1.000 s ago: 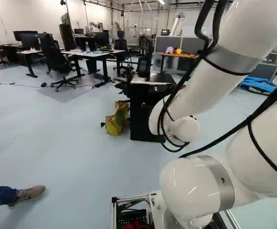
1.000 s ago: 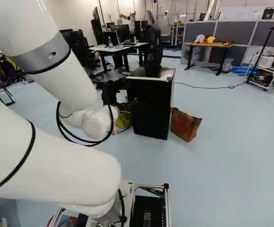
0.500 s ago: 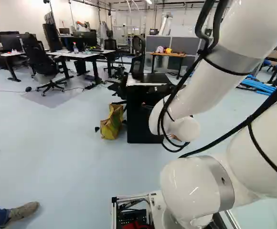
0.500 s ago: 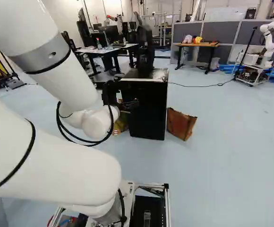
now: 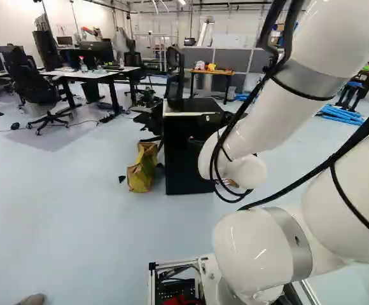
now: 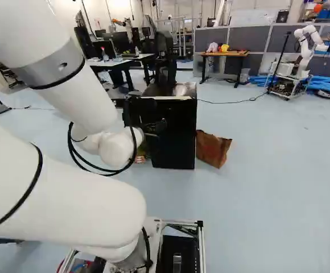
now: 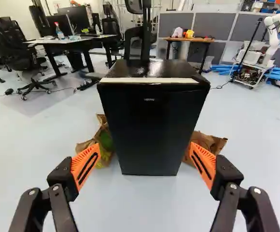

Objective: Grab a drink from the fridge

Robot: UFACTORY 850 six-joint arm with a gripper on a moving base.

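Claw [image 7: 145,149] spread wide, nothing between its 2 fingers; the orange pads [image 7: 86,166] faced each other across a gap. Black fridge [image 6: 173,136] stood upright on the floor [image 7: 130,208], straight ahead of the claw. Door [image 7: 152,121] looked shut. Drink not visible, presumably inside. Not grabbed.

Step in hand, my read: line base and arm [image 5: 270,121] up with the fridge, then get the door open. Task at an early stage.

Doing it well: keep the fridge centred between the fingers, drive in slow, stop short of the front with room for the door to swing. No handle made out in the wrist view; the pale strip [image 7: 148,80] ran along the top front edge, so the door's edge near there seemed the place to hook. Hinge side: cannot tell; settle that before picking a pull side. Best to bring 1 finger to the edge, pull in an arc, not straight back.

Watch-outs: yellow-green bag [image 5: 142,168] just beside the fridge on 1 side, brown bag [image 6: 213,149] on the other; either could snag a wheel or block the door. Pushing flat on the front could slide or tip the fridge.
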